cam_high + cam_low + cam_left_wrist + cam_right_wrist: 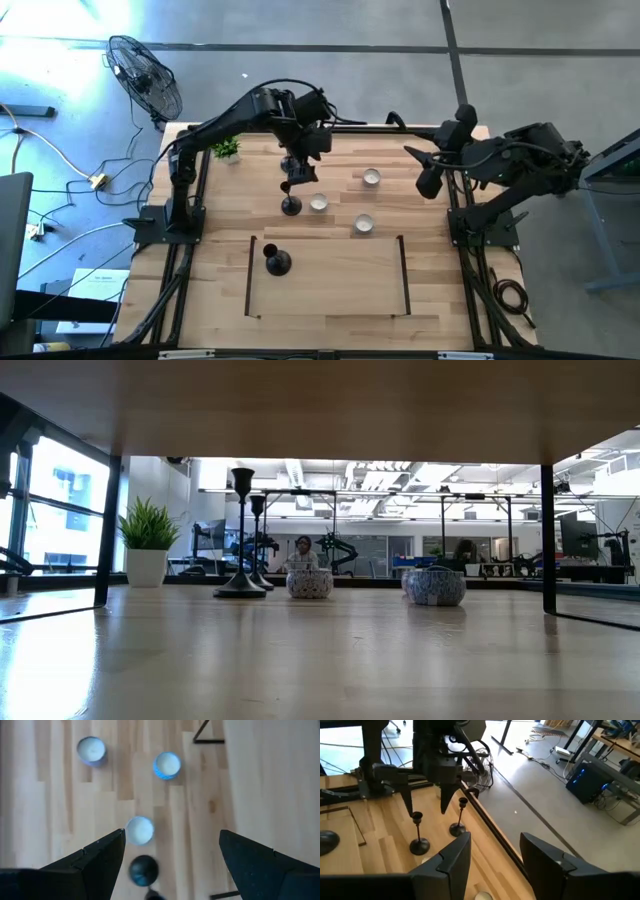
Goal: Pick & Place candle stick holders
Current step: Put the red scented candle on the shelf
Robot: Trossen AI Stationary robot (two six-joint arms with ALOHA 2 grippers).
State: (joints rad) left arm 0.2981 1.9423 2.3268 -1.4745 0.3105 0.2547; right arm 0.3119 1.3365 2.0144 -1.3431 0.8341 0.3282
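Three black candle stick holders show. One (277, 262) stands on its round base on top of the raised wooden shelf. Two others (419, 845) (457, 827) stand upright side by side near the table's far middle; the nearer of them (290, 205) shows from above. My left gripper (429, 812) hangs open just above these two, fingers pointing down and touching neither. Its wrist view shows a dark round holder part (144, 870) below, between the spread fingers. My right gripper (428, 168) waits open above the table's far right, holding nothing.
Three white tea-light cups (318, 203) (371, 178) (363, 224) sit to the right of the two holders. A small green potted plant (226, 150) stands at the far left corner. A raised wooden shelf on black metal legs stands near the front edge.
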